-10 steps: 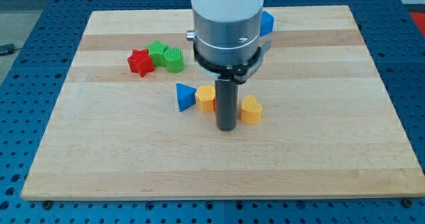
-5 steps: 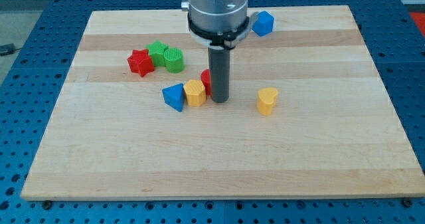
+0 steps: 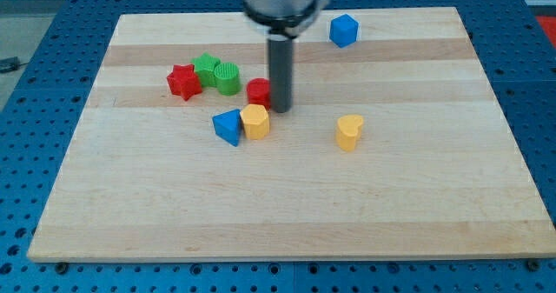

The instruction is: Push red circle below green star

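Red circle point(image 3: 258, 90), mid-board toward the top edge: lying against the left side of the tip point(image 3: 280, 109) (a bare rod, no fingers), green star point(image 3: 206, 68) sitting farther left.

Pale, smooth wooden board point(image 3: 417, 197); matt plastic-looking red circle point(image 3: 258, 91).

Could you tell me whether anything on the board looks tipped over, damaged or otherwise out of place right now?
Nothing stands out. My tip sits against the right side of the red circle. The green star, red star, blue triangle and the other blocks lie flat on the wooden board, and none looks damaged.
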You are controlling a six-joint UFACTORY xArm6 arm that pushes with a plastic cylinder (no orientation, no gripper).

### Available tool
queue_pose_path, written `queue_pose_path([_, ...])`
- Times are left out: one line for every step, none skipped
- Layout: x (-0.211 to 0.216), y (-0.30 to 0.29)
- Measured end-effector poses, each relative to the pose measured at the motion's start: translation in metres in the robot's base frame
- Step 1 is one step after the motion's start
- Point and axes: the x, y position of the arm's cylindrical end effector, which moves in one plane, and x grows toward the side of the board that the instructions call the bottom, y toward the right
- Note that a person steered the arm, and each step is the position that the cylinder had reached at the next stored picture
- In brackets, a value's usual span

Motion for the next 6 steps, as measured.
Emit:
queue_pose_path([0.0, -0.04])
queue_pose_path([0.0, -0.056])
queue_pose_path([-0.003, -0.055])
queue_pose_path([-0.009, -0.028])
queue_pose_path([-0.013, -0.028])
queue_pose_path([-0.019, -0.046])
